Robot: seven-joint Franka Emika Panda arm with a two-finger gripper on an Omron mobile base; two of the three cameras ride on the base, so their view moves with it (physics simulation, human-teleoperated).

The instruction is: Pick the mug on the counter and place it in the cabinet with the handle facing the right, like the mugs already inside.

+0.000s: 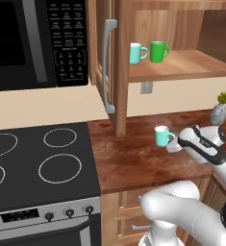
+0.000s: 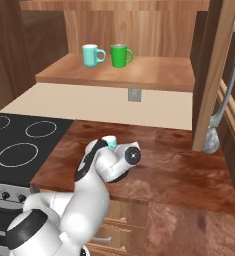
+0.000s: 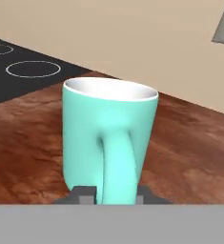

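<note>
The teal-mint mug [image 1: 161, 136] stands upright on the reddish-brown counter [image 1: 133, 158], with its handle [image 3: 118, 162] turned toward my hand. My gripper [image 3: 113, 195] reaches it from the right, and its fingertips [image 3: 82, 194] sit tight on either side of the handle, shut on it. From the right base camera my arm hides most of the mug [image 2: 110, 142]. Above, the cabinet [image 1: 182, 67] is open, its door [image 1: 119, 72] swung out. On its shelf stand a pale aqua mug [image 1: 136, 53] and a bright green mug [image 1: 157, 51], handles to the right.
The open door's lower edge and grey bar pull [image 1: 107, 62] hang just left of the mug. A black stove top [image 1: 42, 158] lies to the left, a microwave [image 1: 32, 38] above it. A small grey vase with a plant [image 1: 219, 110] stands at the counter's back right.
</note>
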